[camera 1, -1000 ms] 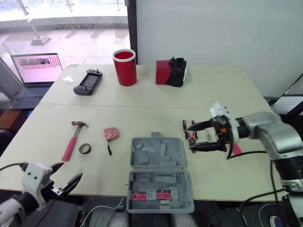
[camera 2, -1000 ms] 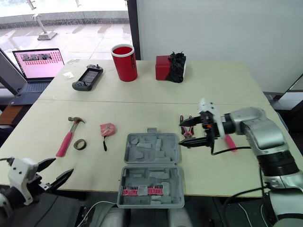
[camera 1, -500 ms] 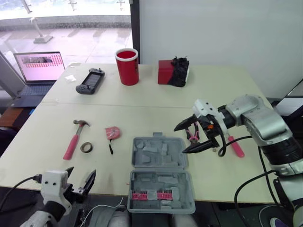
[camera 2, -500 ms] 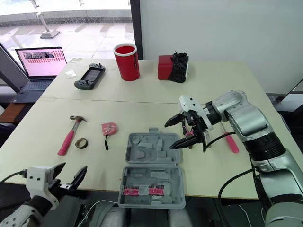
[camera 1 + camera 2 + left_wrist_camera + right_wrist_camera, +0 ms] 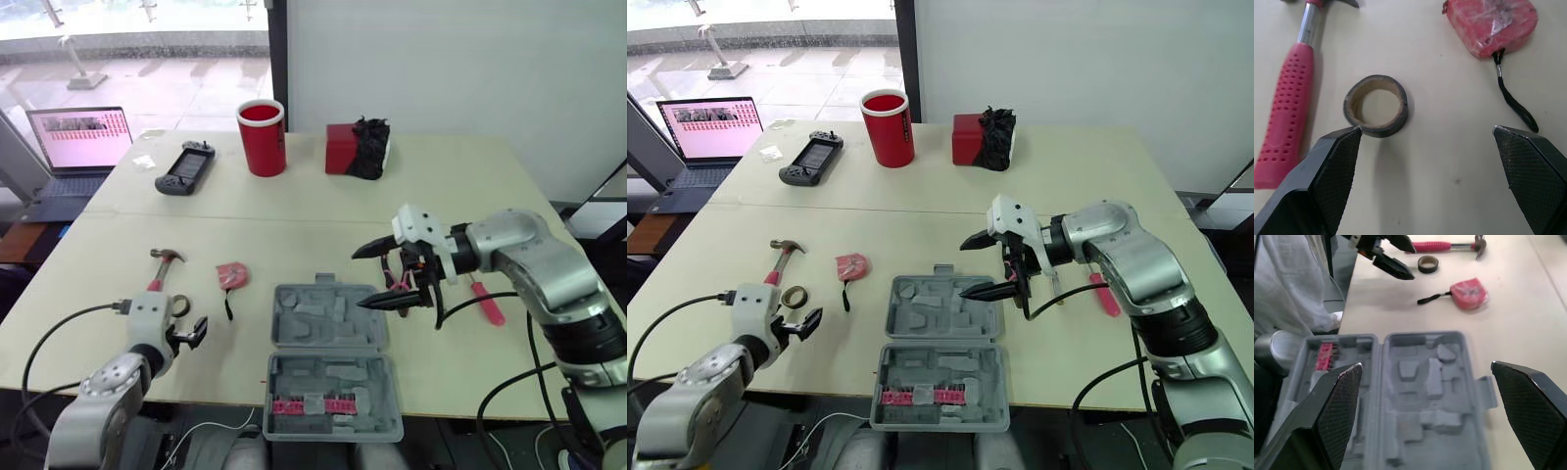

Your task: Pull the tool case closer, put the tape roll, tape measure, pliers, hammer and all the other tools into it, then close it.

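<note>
My left gripper (image 5: 1426,129), spread wide, hangs just short of the tape roll (image 5: 1377,129) lying beside the hammer (image 5: 1286,117); closing off-centre could flick the roll away. My right gripper (image 5: 359,280), also apart, hovers at the open tool case (image 5: 331,364) and might knock it askew.

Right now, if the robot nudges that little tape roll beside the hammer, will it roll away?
Probably not: the tape roll lies flat, hole upward, so it should slide. It looks hollow and thin, so likely light. Tipped on edge, it could roll.
</note>
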You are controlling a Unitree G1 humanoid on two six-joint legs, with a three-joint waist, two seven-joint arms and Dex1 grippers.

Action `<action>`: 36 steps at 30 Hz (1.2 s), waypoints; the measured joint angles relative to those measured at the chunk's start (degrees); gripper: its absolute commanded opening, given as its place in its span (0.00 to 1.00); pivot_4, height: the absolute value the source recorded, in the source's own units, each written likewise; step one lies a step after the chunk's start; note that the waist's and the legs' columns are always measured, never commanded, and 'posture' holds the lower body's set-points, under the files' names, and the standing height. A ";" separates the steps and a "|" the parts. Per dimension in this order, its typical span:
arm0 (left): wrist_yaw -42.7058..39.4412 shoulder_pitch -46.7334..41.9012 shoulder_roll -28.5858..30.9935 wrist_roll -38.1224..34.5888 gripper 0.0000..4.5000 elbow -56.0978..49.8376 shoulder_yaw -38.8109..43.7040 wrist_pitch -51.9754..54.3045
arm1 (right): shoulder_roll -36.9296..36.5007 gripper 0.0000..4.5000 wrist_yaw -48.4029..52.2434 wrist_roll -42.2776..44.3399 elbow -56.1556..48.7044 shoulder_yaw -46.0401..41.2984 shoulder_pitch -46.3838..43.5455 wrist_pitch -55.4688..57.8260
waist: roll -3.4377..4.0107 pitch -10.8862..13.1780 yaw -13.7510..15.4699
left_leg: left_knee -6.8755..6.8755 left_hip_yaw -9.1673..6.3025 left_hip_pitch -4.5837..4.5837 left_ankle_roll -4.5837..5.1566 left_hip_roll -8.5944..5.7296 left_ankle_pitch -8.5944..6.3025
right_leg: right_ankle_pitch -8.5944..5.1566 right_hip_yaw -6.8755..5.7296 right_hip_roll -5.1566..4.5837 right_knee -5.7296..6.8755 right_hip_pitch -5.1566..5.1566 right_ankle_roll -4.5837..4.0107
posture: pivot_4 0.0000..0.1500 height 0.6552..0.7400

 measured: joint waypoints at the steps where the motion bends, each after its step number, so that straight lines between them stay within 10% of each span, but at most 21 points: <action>1: -0.50 -1.95 0.29 -0.40 1.00 1.25 -0.11 0.42 | 0.00 0.99 -1.22 0.17 -1.07 -0.09 0.32 0.97 | 0.00 0.00 0.11 | 0.00 -0.01 0.01 0.00 0.00 0.00 | 0.00 -0.03 0.00 0.04 0.00 0.00 | 1.00 1.00; 10: -2.85 -11.71 3.82 1.26 1.00 14.57 -2.68 -0.82 | -0.45 0.99 -4.43 2.94 -4.81 0.41 1.00 9.91 | 0.00 0.00 0.16 | -0.09 -0.04 -0.01 0.00 0.00 0.01 | 0.01 -0.08 -0.01 0.01 -0.01 0.02 | 1.00 1.00; 33: -4.26 -8.99 3.01 0.99 1.00 7.43 -2.82 -2.36 | -4.19 0.99 -3.88 5.89 -5.90 0.65 1.14 12.90 | -0.01 0.00 0.26 | -0.03 -0.07 -0.02 -0.01 0.00 0.01 | 0.01 -0.12 -0.02 -0.01 0.04 0.02 | 1.00 1.00; 36: -4.07 -7.81 2.23 1.01 0.80 7.49 -2.91 -1.84 | -4.54 1.00 -3.79 6.01 -6.00 0.78 1.31 13.09 | -0.01 0.00 0.05 | -0.02 -0.07 0.00 -0.01 0.00 0.01 | 0.01 -0.12 -0.01 0.00 0.03 0.02 | 1.00 1.00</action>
